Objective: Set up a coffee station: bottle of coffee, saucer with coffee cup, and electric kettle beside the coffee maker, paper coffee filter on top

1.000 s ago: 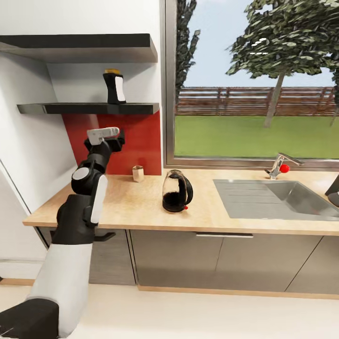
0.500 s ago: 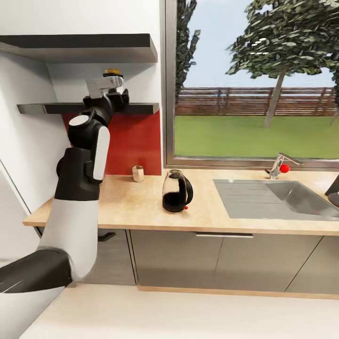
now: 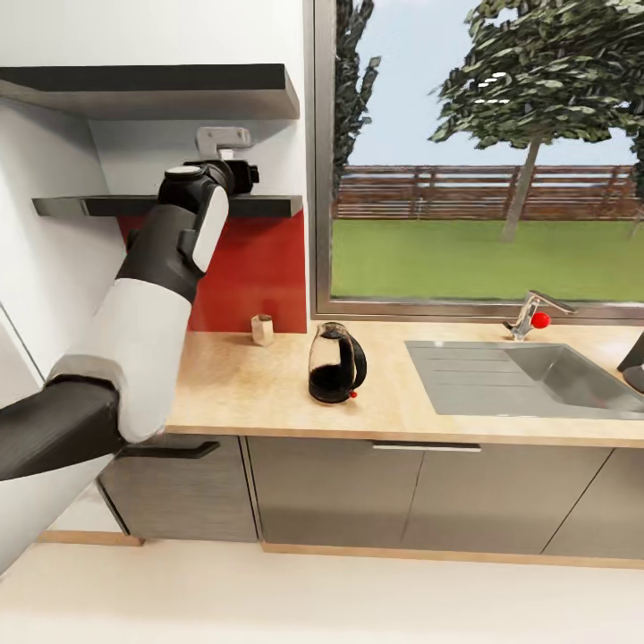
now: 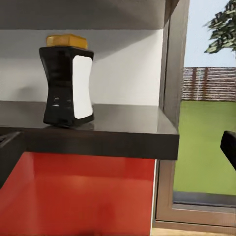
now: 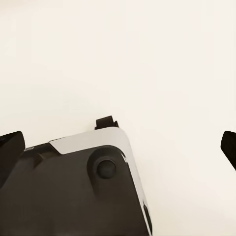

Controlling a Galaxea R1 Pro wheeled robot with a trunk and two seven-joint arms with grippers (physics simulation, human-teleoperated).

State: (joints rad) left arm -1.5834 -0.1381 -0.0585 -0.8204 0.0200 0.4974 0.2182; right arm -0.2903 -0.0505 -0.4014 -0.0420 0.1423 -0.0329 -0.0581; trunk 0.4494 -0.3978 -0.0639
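Note:
The bottle of coffee [image 4: 66, 83], black with a white label and a yellow-orange cap, stands upright on the dark kitchen shelf [image 4: 103, 132]. My left gripper [image 4: 119, 150] is open, level with the shelf's front edge and short of the bottle, which sits off to one side of the gap. In the head view my raised left arm hides the bottle, and the left gripper [image 3: 243, 172] is at the shelf [image 3: 273, 207]. The electric kettle [image 3: 335, 362] stands on the kitchen countertop [image 3: 241, 389]. My right gripper [image 5: 119, 147] is open over pale floor, holding nothing.
A small pale cup-shaped thing [image 3: 262, 329] stands by the red backsplash. The steel sink [image 3: 523, 376] and its tap [image 3: 533, 314] lie to the right. A dark object [image 3: 633, 362] is cut by the right edge. A second shelf [image 3: 179, 89] hangs just above the gripper.
My left arm has risen from below the lower shelf to shelf height and reached in. It now covers the bottle in the head view. Kettle and cup-shaped thing have not moved.

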